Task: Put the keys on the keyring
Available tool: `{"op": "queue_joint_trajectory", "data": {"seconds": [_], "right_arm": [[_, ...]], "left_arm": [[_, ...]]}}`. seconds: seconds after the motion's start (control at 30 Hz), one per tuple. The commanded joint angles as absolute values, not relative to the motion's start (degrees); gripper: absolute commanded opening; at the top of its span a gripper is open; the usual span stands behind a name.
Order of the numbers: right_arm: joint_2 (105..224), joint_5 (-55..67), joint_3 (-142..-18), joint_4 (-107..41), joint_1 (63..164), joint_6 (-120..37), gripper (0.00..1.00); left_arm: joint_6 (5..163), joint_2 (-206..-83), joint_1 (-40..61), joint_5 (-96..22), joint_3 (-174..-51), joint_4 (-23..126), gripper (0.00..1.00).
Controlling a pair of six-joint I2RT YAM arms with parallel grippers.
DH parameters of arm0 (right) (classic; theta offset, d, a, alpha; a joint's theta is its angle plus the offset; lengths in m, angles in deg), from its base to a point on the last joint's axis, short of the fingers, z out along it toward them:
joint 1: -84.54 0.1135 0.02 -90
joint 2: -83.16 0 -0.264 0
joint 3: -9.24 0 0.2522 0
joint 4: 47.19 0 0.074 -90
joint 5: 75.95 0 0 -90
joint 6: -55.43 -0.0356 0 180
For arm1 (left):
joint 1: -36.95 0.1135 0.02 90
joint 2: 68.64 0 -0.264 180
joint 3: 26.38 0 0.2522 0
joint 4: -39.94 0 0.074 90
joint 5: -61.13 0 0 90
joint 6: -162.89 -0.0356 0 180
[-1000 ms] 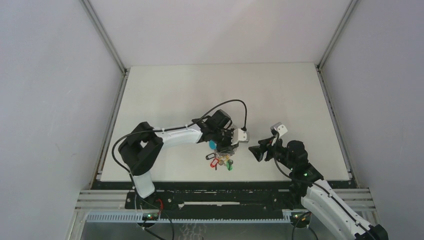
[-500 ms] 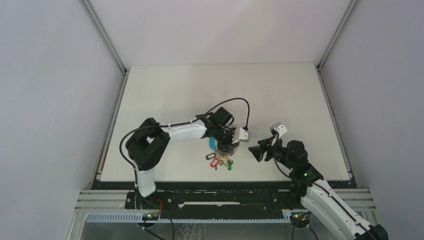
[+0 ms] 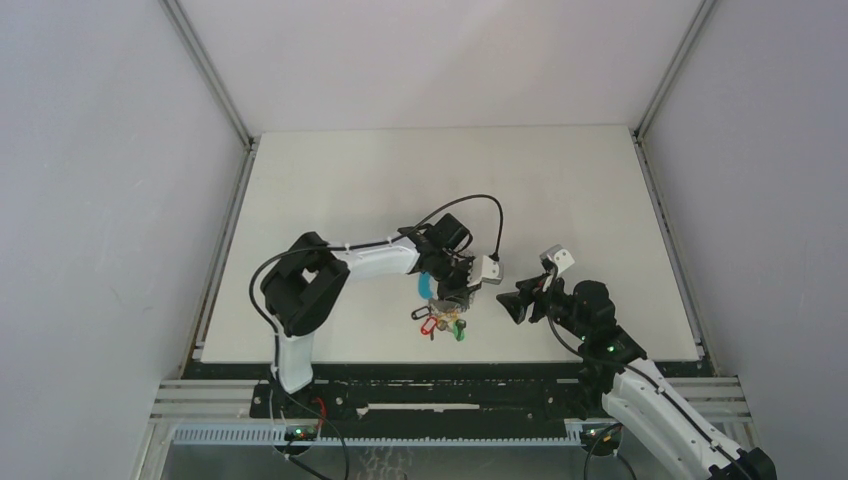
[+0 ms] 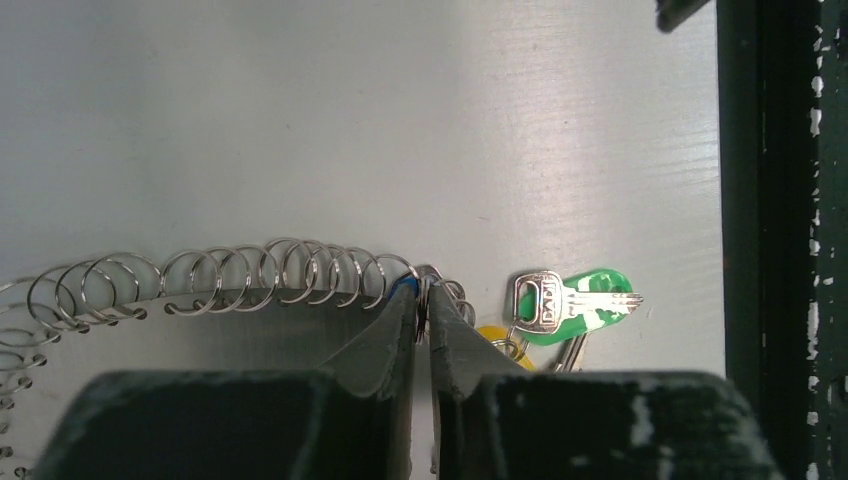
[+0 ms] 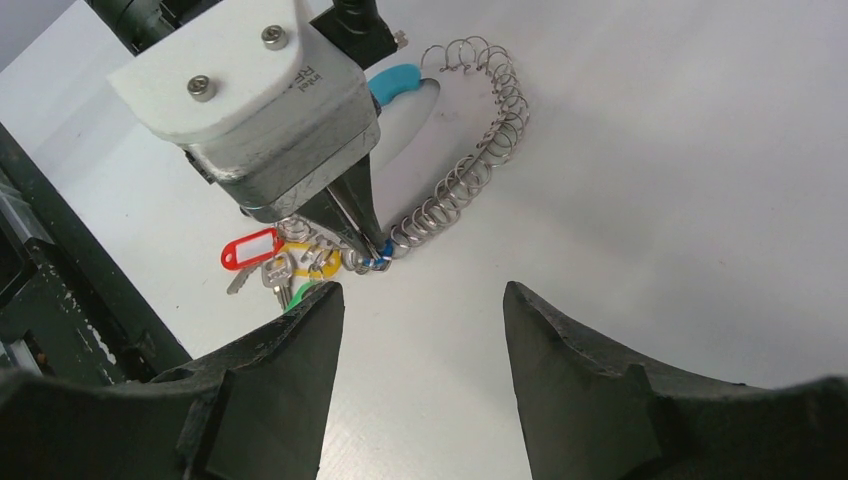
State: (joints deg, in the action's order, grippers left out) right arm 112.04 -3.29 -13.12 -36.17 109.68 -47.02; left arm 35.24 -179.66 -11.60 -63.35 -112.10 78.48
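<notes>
The keyring, a coil of small wire loops, lies curved on the tabletop near its front edge. The left jaws are down at one end of it, closed to a thin slit, right where the blue key meets the coil (whether they nip key or wire I cannot tell). Bunched just beside them lie a green key, a red tag and a yellow bit. A cyan piece sits near the coil's other end. The right jaws hover nearby, wide open, holding nothing.
</notes>
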Motion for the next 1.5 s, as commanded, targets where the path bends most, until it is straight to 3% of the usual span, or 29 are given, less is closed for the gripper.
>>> {"op": "queue_joint_trajectory", "data": {"seconds": [0.0, 0.07, 0.47, 0.8, 1.13, 1.47], "right_arm": [[112.2, -4.0, -14.5, -37.6, 109.2, -47.4, 0.6], [112.3, -4.2, -14.5, -37.7, 109.3, -47.4, 0.6], [113.4, -7.2, -14.5, -40.2, 109.2, -45.9, 0.59], [121.0, -14.0, -14.4, -53.2, 109.2, -45.6, 0.54], [131.0, -17.7, -18.4, -63.4, 109.4, -44.0, 0.45], [143.8, -20.9, -24.7, -71.0, 110.0, -47.4, 0.46]], "left_arm": [[35.1, -179.1, -11.2, -65.6, -114.8, 79.4, 0.07], [35.2, -178.3, -11.2, -65.4, -114.3, 79.0, 0.01], [43.3, -165.5, -8.2, -68.7, -101.1, 62.4, 0.0], [62.6, -155.5, -5.3, -68.3, -85.7, 29.9, 0.0], [84.0, -153.7, -1.7, -66.6, -73.4, -5.2, 0.0], [84.4, -154.5, -0.6, -66.7, -71.0, -8.4, 0.0]]}}
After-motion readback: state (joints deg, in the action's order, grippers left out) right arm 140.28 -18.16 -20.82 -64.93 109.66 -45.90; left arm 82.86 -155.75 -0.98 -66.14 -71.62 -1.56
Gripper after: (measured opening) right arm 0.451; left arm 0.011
